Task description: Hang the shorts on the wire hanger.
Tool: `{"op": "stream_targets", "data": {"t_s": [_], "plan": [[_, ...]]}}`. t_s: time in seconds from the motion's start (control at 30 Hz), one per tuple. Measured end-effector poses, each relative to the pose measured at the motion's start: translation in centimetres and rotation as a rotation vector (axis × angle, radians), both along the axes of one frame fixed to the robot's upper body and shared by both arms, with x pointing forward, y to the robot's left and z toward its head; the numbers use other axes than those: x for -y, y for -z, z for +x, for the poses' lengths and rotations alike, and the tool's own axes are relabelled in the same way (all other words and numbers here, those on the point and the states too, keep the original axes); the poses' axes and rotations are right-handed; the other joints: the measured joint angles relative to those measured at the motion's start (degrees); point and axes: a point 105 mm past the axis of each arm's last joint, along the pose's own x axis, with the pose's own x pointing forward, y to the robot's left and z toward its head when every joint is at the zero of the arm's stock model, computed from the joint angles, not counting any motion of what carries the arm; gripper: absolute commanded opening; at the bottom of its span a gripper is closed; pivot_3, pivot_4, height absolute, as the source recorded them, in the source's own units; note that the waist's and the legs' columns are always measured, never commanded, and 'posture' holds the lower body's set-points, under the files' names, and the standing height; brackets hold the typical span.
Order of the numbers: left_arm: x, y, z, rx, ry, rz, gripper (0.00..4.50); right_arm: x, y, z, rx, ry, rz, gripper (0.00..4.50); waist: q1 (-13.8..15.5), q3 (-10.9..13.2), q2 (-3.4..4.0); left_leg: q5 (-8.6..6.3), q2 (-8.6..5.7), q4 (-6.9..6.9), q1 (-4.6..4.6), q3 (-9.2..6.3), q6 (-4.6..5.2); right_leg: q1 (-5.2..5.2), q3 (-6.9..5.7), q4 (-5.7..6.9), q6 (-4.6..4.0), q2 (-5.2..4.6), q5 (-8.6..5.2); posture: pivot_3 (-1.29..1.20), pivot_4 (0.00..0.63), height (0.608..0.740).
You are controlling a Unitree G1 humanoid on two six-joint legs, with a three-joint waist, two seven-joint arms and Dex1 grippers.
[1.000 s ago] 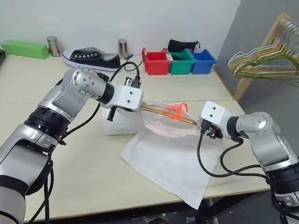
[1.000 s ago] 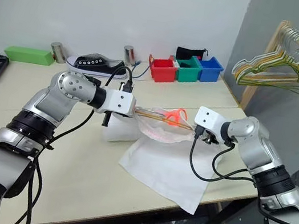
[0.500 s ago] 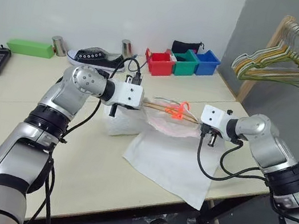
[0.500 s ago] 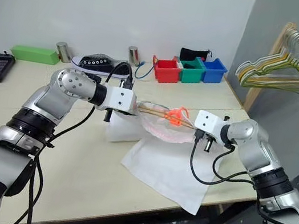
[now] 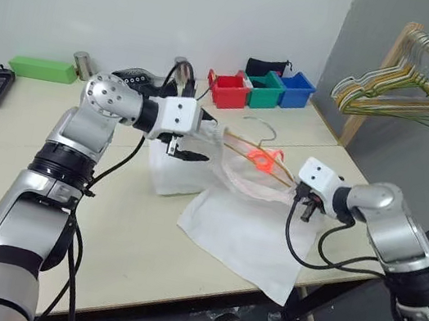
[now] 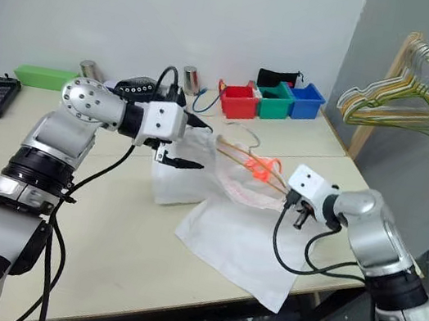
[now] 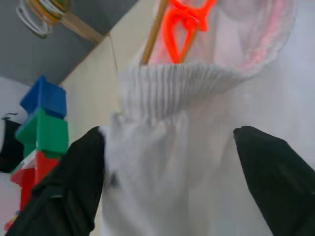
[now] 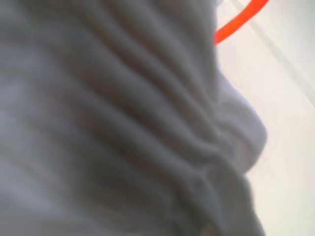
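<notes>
1. White shorts (image 5: 242, 215) lie mid-tabletop (image 5: 102, 232), waistband lifted, one leg trailing toward the near edge.
2. The golden wire hanger (image 5: 252, 144) is threaded through the waistband beside the orange drawstring (image 5: 263, 159).
3. The left hand (image 5: 192, 144) hovers with fingers (image 7: 74, 187) spread wide, gripping nothing.
4. The right hand (image 5: 300, 205) is clamped on the waistband's right end.
5. Judged partly done: straightening and hanging remain.
</notes>
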Motion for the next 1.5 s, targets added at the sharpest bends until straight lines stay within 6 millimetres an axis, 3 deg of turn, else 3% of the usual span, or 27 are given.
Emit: {"op": "stream_targets", "data": {"t_s": [0.27,0.47,0.63,0.77,0.93,1.2,1.5], "plan": [[1.4,-2.9,-0.2,-0.019,-0.046,-0.303,4.44,2.4,1.8,-3.3,-0.101,0.408,0.238,0.0,-0.6,-0.1,0.14,0.0,0.02,0.06,0.02,-0.04,-0.01,0.06,-0.02,0.04,0.01,0.01,0.0,-0.45,0.022,0.74],[5.4,-0.8,-1.2,-0.165,-0.037,-0.49,4.44,7.5,0.8,-5.0,-0.034,0.874,0.328,0.0,-1.8,-0.3,0.32,0.0,0.0,0.07,0.03,-0.04,-0.01,0.15,-0.04,-0.03,0.01,0.01,-0.01,-0.51,0.033,0.74],[9.6,-1.1,-2.3,-0.209,0.031,-0.587,4.44,11.3,0.6,-5.8,0.046,1.168,0.36,0.0,-4.1,-0.5,0.69,-0.01,-0.03,0.0,0.04,0.01,0.0,0.28,-0.04,-0.32,0.02,0.01,-0.02,-0.53,0.034,0.74],[11.5,-1.1,-2.8,-0.235,0.066,-0.614,4.44,14.6,-1.7,-5.6,0.171,1.318,0.305,0.0,-6.7,-0.6,0.76,-0.02,-0.02,-0.12,0.08,0.05,0.02,0.34,-0.03,-0.48,0.04,0.01,-0.04,-0.53,0.034,0.74],[12.0,-1.2,-3.0,-0.233,0.071,-0.631,4.44,17.3,-4.0,-5.1,0.3,1.405,0.262,0.0,-9.5,-0.6,0.77,-0.04,-0.01,-0.31,0.32,0.13,0.05,0.49,-0.01,-0.5,0.02,0.02,-0.13,-0.52,0.031,0.74],[12.3,-1.6,-3.4,-0.22,0.085,-0.638,4.44,17.7,-4.3,-4.1,0.323,1.423,0.258,0.0,-10.7,-0.6,0.77,-0.04,-0.02,-0.84,0.96,0.25,0.04,1.1,0.04,-0.96,0.02,-0.03,-0.2,-0.49,0.02,0.74],[11.9,-1.5,-3.6,-0.198,0.072,-0.632,4.44,17.1,-5.7,-2.6,0.426,1.325,0.183,0.0,-10.6,-0.6,0.77,-0.04,-0.03,-0.97,0.99,0.32,0.04,1.25,0.05,-1.29,0.08,-0.09,-0.17,-0.48,0.017,0.74]]}}
